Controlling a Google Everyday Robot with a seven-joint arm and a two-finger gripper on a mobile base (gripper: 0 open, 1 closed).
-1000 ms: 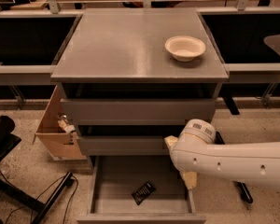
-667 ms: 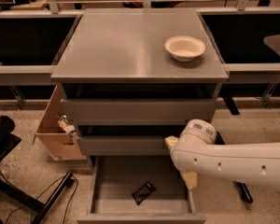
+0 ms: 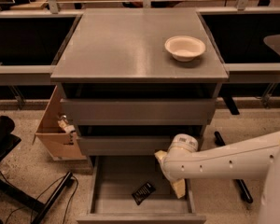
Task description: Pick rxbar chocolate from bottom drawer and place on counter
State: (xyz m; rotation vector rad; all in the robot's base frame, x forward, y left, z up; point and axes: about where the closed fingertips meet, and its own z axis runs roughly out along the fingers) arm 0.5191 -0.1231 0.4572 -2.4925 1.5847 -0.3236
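Note:
The bottom drawer [image 3: 116,197] is pulled open at the foot of the grey cabinet. The rxbar chocolate [image 3: 143,192], a small black bar, lies flat on the drawer floor near the front middle. My gripper [image 3: 177,185] hangs at the end of the white arm that reaches in from the right. It is over the drawer's right side, just right of the bar and apart from it. The counter [image 3: 126,45] is the cabinet's flat grey top.
A white bowl [image 3: 185,47] stands on the counter at the right. The two upper drawers [image 3: 137,111] are shut. An open cardboard box [image 3: 56,129] stands left of the cabinet. Black cables and a chair base lie on the floor at the left.
The arm and gripper have moved slightly left and down, closer to the bar in the drawer. The bar has not moved.

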